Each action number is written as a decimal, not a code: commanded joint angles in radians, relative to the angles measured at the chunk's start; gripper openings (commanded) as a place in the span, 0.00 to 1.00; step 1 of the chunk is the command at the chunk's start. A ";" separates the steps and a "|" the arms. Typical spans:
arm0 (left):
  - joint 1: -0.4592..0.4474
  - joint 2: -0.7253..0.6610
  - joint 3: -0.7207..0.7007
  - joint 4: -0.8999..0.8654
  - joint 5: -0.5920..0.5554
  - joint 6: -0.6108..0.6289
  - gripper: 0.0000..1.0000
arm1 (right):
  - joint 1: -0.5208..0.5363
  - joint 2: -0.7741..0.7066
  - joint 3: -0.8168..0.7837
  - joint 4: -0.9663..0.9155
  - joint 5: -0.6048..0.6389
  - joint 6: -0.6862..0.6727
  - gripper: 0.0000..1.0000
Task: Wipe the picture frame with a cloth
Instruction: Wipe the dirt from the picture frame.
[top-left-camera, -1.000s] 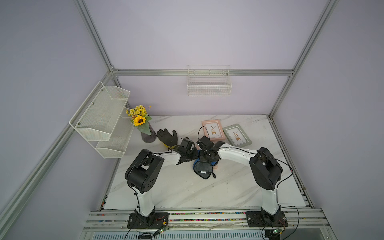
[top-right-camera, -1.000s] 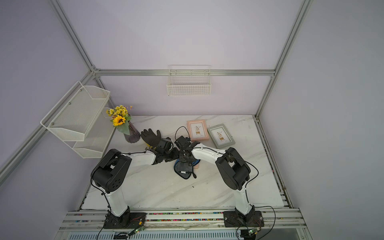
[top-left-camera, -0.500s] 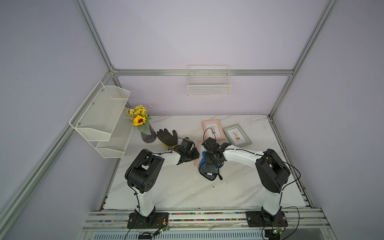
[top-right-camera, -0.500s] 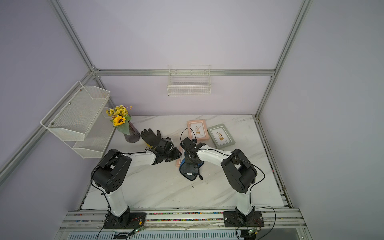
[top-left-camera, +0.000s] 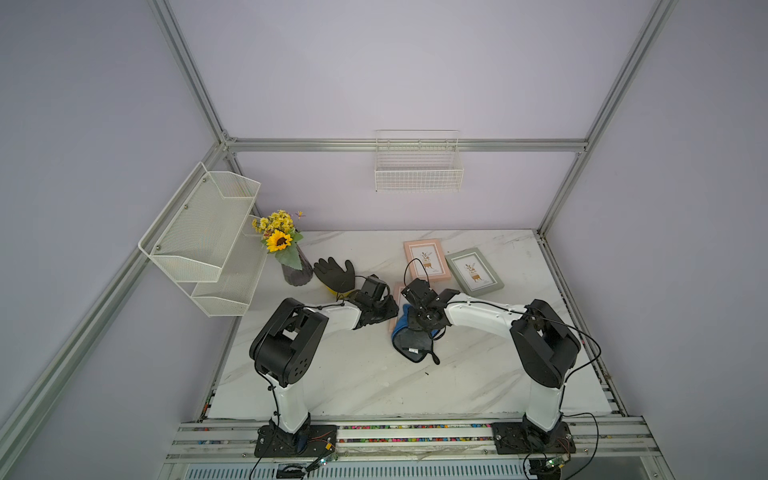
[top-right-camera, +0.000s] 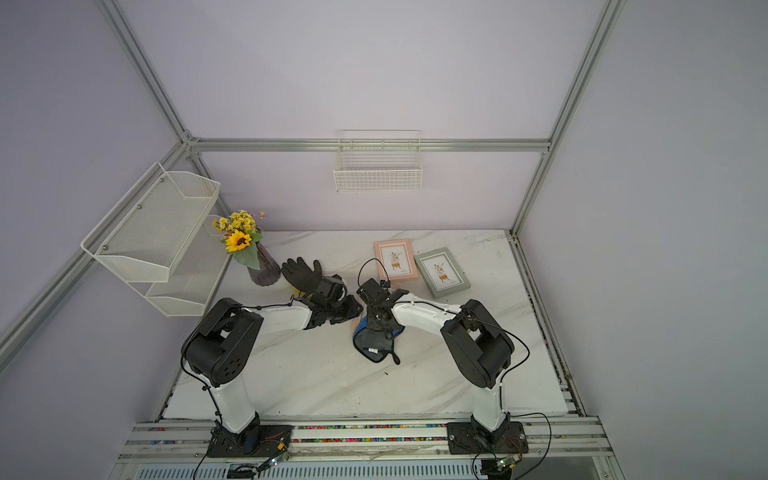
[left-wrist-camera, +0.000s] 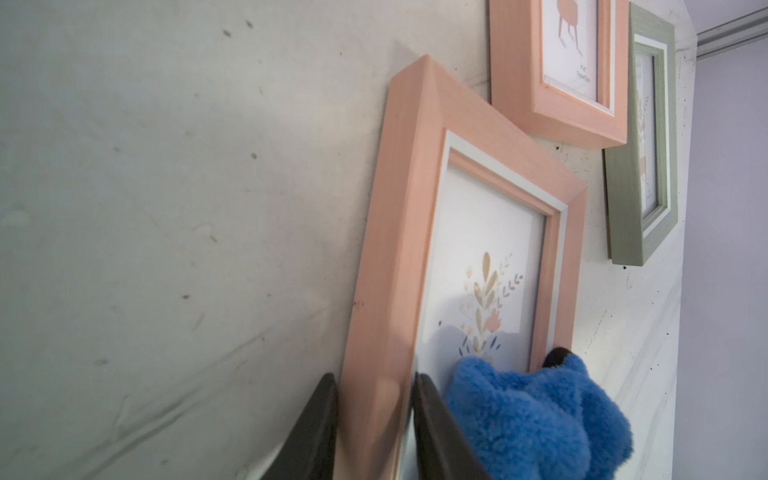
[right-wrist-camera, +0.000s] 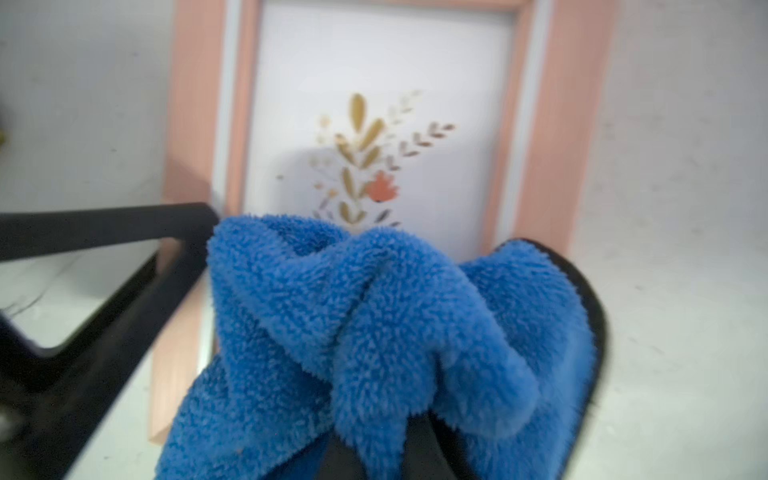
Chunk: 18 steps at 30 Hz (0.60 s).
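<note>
Cloth (right-wrist-camera: 374, 324) bunched in right end effector (right-wrist-camera: 386, 457) rests on picture frame (right-wrist-camera: 552, 124).

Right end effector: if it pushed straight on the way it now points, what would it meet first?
Its bunched blue microfibre cloth leads; then the glass of the pink rectangular picture frame clamped by the left end effector. Depth is unclear.

Three picture frames (left-wrist-camera: 457, 249) (two pink, one green), one cloth (right-wrist-camera: 374, 311), seemingly one glove (top-left-camera: 334, 272), one vase (top-left-camera: 297, 274), two wall racks (top-left-camera: 417, 176).
</note>
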<state>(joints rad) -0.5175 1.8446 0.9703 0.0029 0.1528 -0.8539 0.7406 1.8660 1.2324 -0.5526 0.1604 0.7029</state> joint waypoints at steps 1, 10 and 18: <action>0.001 0.037 -0.025 -0.150 -0.029 -0.002 0.32 | -0.015 -0.034 -0.045 -0.075 0.045 0.011 0.05; 0.004 -0.018 0.030 -0.162 0.071 -0.006 0.35 | -0.042 -0.181 -0.051 0.037 0.029 -0.032 0.05; 0.006 -0.086 0.116 -0.249 0.054 0.032 0.40 | -0.116 -0.295 -0.118 0.138 -0.099 -0.100 0.05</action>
<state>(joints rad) -0.5163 1.8225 1.0424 -0.1856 0.2070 -0.8455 0.6365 1.6081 1.1488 -0.4770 0.1127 0.6415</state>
